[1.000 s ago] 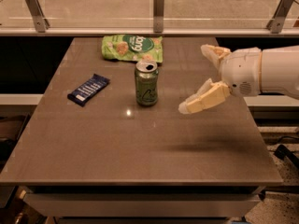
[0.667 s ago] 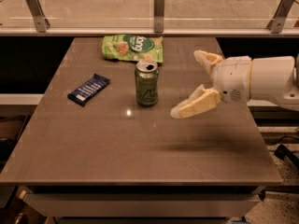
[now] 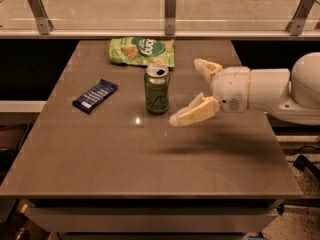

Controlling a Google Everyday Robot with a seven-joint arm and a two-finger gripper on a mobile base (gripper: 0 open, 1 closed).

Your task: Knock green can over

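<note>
— Green can [image 3: 157, 90] stands upright near the middle of the table [image 3: 100, 154]. The gripper [image 3: 185, 91] hangs just beside it, on the right in the view, opened wide and holding nothing.
— Then I would push high on its side, so it tips. The snack bag [image 3: 142, 51] lies behind and the blue bar [image 3: 95, 96] well apart on the left.

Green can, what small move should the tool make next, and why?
Probably push the tool sideways into the can, fairly high up. The can stands upright, and the open tool hovers just beside it, apparently not touching.
</note>
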